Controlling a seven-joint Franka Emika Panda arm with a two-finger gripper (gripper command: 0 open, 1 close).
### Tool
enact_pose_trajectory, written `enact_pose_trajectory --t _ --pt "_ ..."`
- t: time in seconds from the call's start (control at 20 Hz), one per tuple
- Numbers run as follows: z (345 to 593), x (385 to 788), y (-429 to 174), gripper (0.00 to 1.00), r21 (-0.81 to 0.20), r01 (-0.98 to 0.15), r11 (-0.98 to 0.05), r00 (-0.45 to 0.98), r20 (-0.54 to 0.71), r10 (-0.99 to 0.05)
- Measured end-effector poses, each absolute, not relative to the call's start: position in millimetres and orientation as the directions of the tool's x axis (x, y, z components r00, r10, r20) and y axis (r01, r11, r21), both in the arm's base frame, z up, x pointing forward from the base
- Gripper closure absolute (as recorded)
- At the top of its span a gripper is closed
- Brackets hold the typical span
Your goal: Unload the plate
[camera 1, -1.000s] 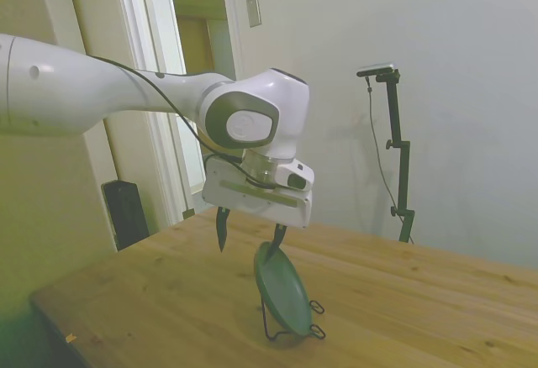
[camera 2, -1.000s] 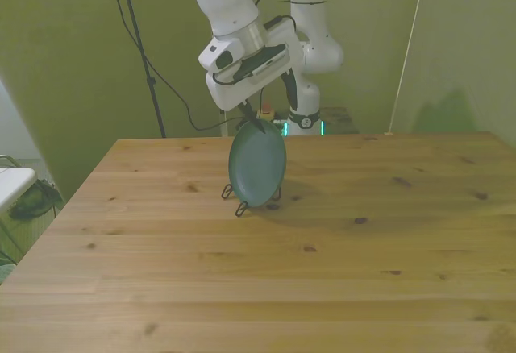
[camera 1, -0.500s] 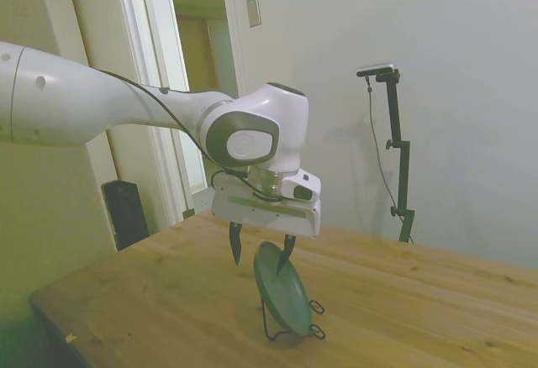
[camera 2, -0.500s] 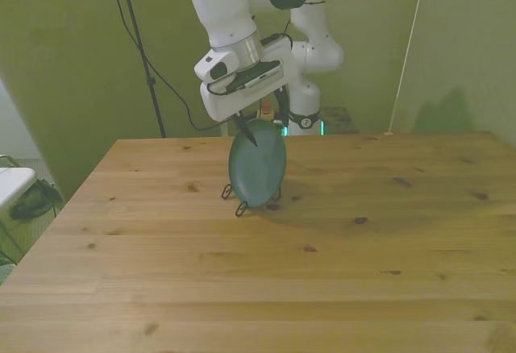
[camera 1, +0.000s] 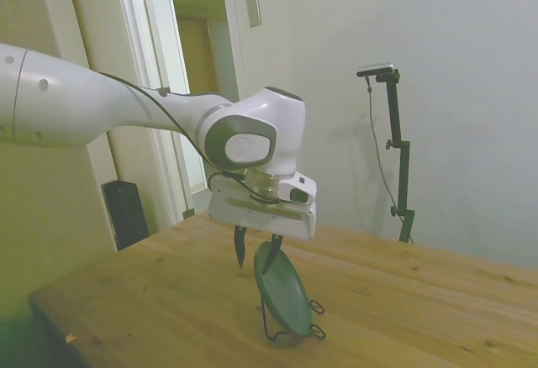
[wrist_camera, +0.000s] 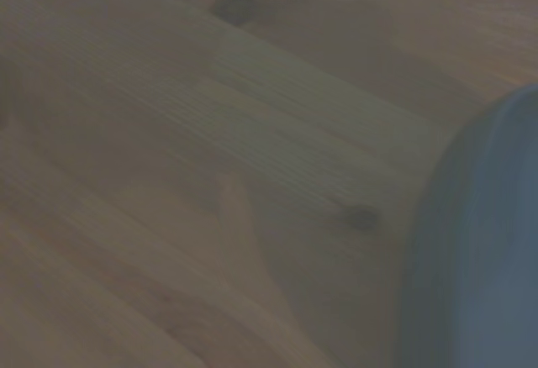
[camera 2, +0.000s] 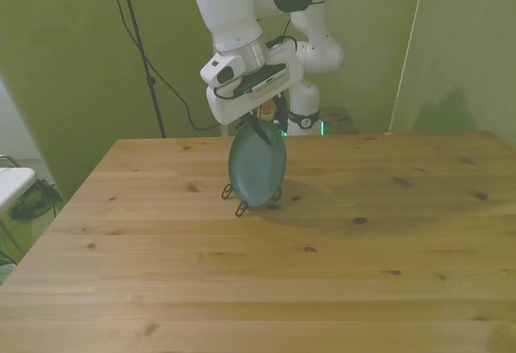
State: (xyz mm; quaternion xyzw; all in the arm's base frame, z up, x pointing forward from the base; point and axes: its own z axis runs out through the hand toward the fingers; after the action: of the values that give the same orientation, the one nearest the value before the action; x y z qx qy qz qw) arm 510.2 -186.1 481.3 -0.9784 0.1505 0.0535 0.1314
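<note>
- 2 fingers of my gripper hang down over the top rim of the plate, spread with a gap between them, 1 on each side of the rim.
- I have hold of nothing (from these views I cannot tell whether either finger touches the rim).
- The dark green plate stands on its edge, tilted back, in a thin black wire stand on the wooden table.
- In the front view the plate sits toward the far side of the table, a little to the front view's left of the middle, with my gripper right above it.
- My wrist view is blurred: wood grain with knots, and a dim blue-green curve that is the plate's edge.
</note>
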Motion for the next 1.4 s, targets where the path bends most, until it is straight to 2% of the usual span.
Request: enact_pose_trajectory --t 0.9,1.1,1.4 --pt "498.7 506.8 -211.6 1.00 -0.239 -0.330 -0.913 0.944 -0.099 -0.315" --pt "518.1 504.9 -220.9 1.00 -0.235 -0.335 -0.912 0.942 -0.060 -0.331" --pt "562.5 502.4 -234.7 1.00 -0.225 -0.346 -0.911 0.933 0.022 -0.359"
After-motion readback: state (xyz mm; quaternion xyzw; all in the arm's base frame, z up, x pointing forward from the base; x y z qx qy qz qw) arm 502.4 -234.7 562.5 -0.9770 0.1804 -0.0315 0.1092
